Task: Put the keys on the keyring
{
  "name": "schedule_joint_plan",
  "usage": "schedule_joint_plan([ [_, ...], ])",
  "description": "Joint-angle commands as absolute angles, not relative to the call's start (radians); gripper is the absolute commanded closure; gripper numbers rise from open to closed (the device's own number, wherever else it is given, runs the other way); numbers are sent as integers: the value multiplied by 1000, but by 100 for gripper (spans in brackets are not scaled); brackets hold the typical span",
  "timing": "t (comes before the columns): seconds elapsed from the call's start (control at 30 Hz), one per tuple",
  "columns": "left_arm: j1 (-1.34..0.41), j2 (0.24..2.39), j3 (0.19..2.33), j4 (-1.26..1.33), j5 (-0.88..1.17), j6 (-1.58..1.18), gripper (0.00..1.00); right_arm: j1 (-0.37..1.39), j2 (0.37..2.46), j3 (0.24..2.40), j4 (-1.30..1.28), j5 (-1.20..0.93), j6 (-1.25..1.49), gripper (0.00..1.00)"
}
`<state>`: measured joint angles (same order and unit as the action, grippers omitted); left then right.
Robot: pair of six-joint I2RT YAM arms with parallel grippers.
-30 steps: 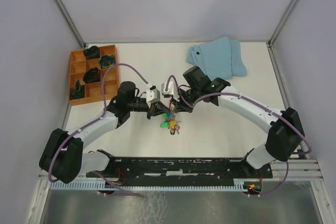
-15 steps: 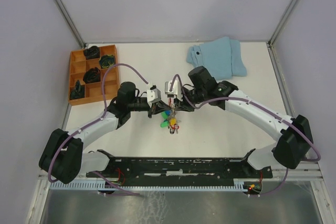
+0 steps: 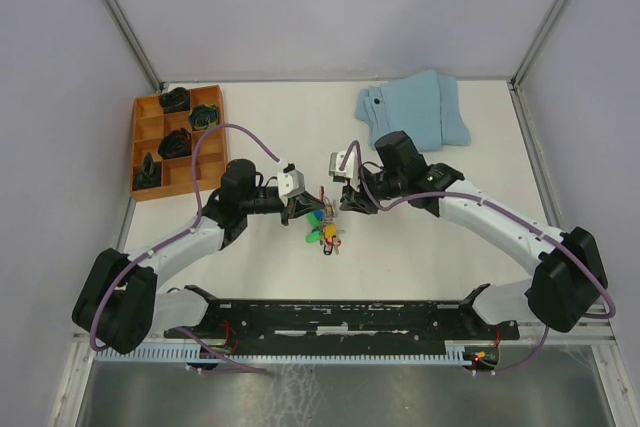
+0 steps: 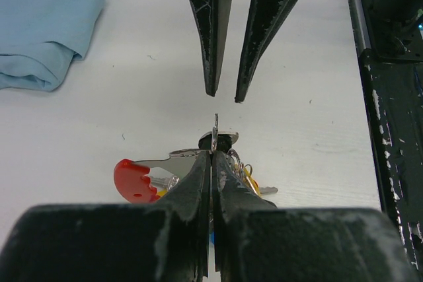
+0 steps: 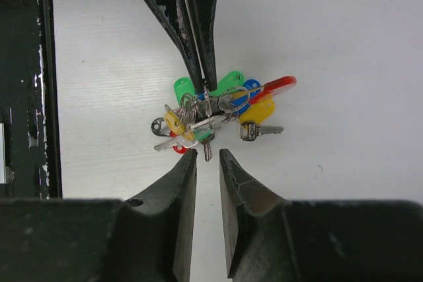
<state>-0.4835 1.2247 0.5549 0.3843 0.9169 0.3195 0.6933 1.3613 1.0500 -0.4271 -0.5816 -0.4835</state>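
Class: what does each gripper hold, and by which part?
Left gripper pinches the thin silver ring atop the bunch of bright-headed metal keys, by its rim. Right gripper, open, holds nothing.

Lab robot cell: plain walls (image 3: 330, 7), aluminium frame (image 3: 548, 15)

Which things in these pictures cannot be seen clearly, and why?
- Top view: keys too small to count.
- Left wrist: left gripper hides the bunch's near side.
- Right wrist: thin metal piece left gripper pinches, key or ring part, lost among overlaps.
- Top view: dark lumps in tray too small to name.
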Motion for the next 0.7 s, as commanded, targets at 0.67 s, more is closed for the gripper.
schedule_joint_plan([
  [0.67, -481, 1202, 580, 411, 967, 325, 97, 682, 1431, 1115, -340, -698, -464, 99],
])
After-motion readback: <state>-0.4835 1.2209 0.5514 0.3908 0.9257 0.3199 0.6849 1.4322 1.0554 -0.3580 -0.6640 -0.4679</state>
